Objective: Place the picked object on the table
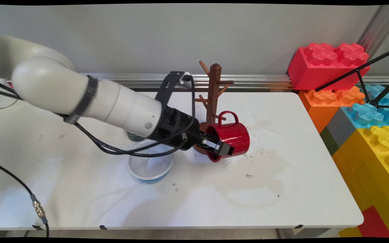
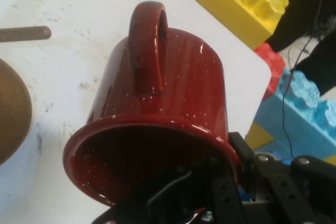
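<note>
A red speckled mug (image 1: 231, 136) lies tipped on its side well above the table, its mouth toward the arm and its handle (image 1: 228, 116) up. My gripper (image 1: 222, 147) is shut on the mug's rim, one finger inside the mouth and one outside. In the hand view the mug (image 2: 163, 114) fills the picture, its handle (image 2: 148, 45) pointing away, and my gripper (image 2: 231, 179) pinches the rim at the lower right. A brown wooden mug tree (image 1: 213, 91) stands right behind the mug, its round base (image 2: 13, 111) at the left edge of the hand view.
A clear bowl with a blue bottom (image 1: 150, 164) sits under my wrist, and a dark green can (image 1: 135, 137) is mostly hidden behind the arm. Large toy bricks, red (image 1: 328, 65), orange (image 1: 329, 101), blue (image 1: 373, 113) and yellow (image 1: 377, 152), are stacked off the table's right edge.
</note>
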{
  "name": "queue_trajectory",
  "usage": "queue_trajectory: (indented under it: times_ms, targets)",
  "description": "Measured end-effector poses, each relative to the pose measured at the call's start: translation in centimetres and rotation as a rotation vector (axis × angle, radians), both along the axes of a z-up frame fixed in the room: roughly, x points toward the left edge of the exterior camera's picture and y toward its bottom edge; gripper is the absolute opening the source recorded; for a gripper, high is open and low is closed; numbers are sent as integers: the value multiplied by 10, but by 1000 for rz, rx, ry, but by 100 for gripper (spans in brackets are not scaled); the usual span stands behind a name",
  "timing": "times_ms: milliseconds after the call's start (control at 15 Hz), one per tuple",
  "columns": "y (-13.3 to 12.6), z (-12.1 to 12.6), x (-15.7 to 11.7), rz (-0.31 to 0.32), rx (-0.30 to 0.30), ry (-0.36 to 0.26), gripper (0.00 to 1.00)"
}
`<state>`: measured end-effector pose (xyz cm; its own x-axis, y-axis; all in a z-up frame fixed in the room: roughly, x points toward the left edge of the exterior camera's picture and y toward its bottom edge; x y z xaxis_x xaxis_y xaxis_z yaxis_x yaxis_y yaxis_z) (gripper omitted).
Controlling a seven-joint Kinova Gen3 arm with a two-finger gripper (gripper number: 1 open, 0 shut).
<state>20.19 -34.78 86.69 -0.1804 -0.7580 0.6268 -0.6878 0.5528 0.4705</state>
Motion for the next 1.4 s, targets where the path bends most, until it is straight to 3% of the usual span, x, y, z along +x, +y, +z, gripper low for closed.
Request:
queue_trajectory:
  times_ms: [933,1400]
  targets:
    - [12,74,47,-167,-17,-221,0]
    - [10,95,43,-236,-52,-349,0]
